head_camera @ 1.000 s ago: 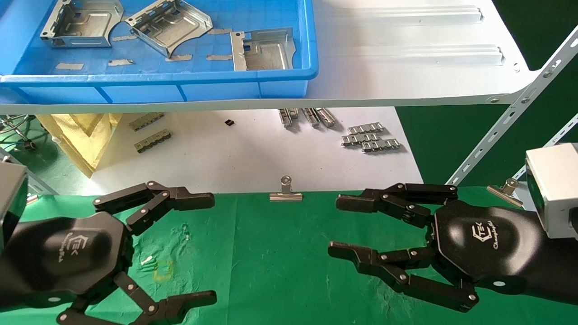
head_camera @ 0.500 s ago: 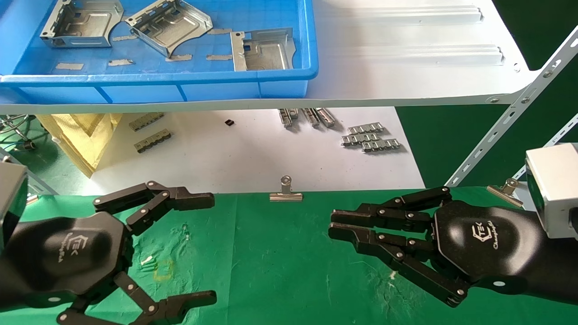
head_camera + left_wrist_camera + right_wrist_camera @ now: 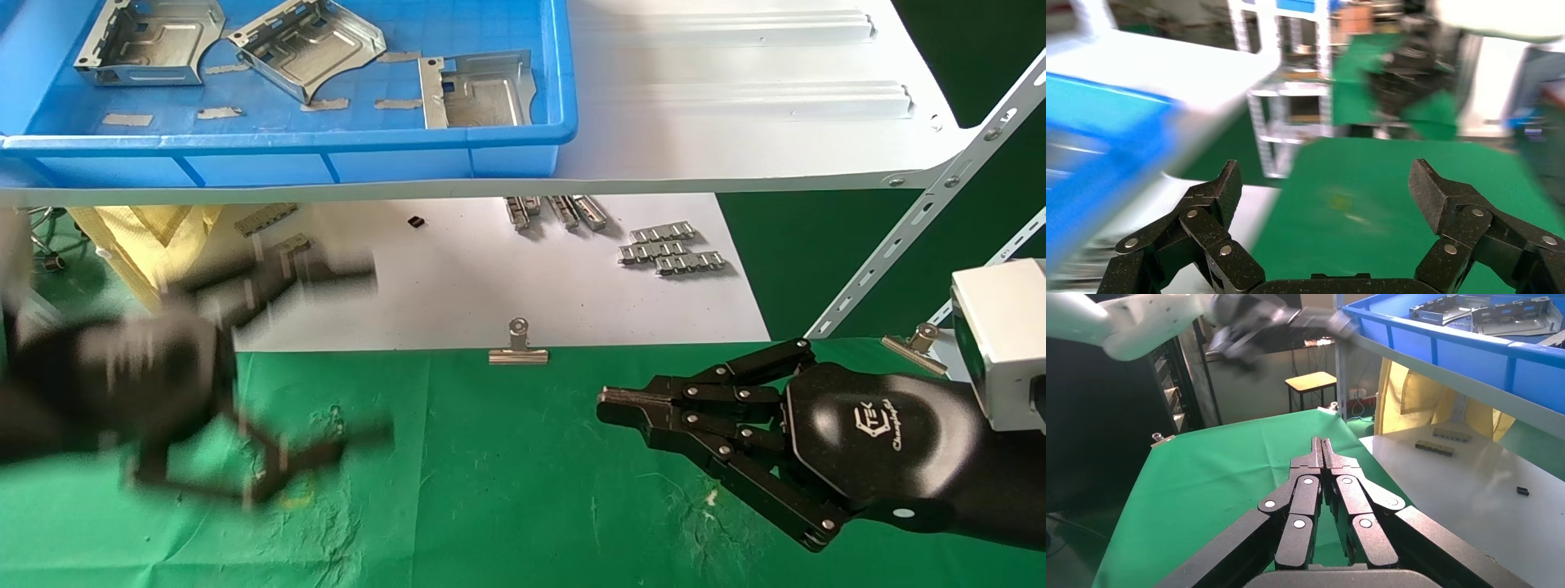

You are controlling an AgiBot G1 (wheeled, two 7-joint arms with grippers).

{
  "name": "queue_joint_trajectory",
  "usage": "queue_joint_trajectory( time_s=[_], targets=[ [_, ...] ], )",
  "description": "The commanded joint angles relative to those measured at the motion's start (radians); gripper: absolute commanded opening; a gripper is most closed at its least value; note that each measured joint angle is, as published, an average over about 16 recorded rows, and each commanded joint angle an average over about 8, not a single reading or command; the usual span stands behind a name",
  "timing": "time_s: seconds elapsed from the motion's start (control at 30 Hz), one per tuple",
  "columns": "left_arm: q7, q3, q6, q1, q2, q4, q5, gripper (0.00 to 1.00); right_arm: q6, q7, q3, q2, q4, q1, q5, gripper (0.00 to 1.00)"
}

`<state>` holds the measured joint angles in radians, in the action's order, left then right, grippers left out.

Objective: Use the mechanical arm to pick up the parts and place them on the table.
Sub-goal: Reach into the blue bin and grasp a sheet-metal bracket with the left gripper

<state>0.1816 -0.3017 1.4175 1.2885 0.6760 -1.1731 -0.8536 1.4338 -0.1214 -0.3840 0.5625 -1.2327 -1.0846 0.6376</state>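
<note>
Left gripper (image 3: 323, 359): smeared by motion in the head view, a little higher over the green surface (image 3: 507, 490) than half a second ago and swinging up toward the blue bin (image 3: 327, 159) on the white shelf (image 3: 735, 106). Fingers spread wide, nothing between them, as the left wrist view confirms.

Right gripper (image 3: 609, 402): high over the surface on the right, fingers pressed tip to tip and empty; a second ago spread apart, half a second ago nearly together, now fully closed. Parked, by the look of it.

Parts (image 3: 478, 82): three silver brackets lying in the bin, untouched, none yet on the surface. Nearest to the bin's front right corner, the one marked; two others farther left.

Meaning for the task: reach just begun, no pick made. Probably the left arm as the working one, heading for a bracket. Likely concerns: clearing the bin's front wall on the way in, and getting fingers under a flat, folded-edge piece of sheet metal.
</note>
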Motion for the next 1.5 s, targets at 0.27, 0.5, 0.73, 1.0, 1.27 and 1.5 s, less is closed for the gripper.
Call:
queue_joint_trajectory(
  time_s=[0.27, 0.5, 0.73, 1.0, 1.27, 1.5],
  targets=[
    [-0.016, -0.100, -0.096, 0.401, 0.167, 0.330, -0.261, 1.00, 0.000, 0.000, 0.000, 0.000, 0.000, 0.000, 0.000, 0.00],
    [-0.083, -0.171, -0.218, 0.636, 0.326, 0.692, -0.422, 1.00, 0.000, 0.000, 0.000, 0.000, 0.000, 0.000, 0.000, 0.00],
    [-0.138, -0.214, -0.477, 0.745, 0.448, 0.960, -0.527, 1.00, 0.000, 0.000, 0.000, 0.000, 0.000, 0.000, 0.000, 0.00],
    [-0.172, -0.231, -0.618, 0.776, 0.502, 1.091, -0.566, 0.43, 0.000, 0.000, 0.000, 0.000, 0.000, 0.000, 0.000, 0.00],
    [-0.167, -0.241, -0.612, 0.791, 0.509, 1.146, -0.580, 0.00, 0.000, 0.000, 0.000, 0.000, 0.000, 0.000, 0.000, 0.09],
    [-0.149, -0.244, -0.630, 0.798, 0.513, 1.173, -0.584, 0.00, 0.000, 0.000, 0.000, 0.000, 0.000, 0.000, 0.000, 0.67]
  ],
)
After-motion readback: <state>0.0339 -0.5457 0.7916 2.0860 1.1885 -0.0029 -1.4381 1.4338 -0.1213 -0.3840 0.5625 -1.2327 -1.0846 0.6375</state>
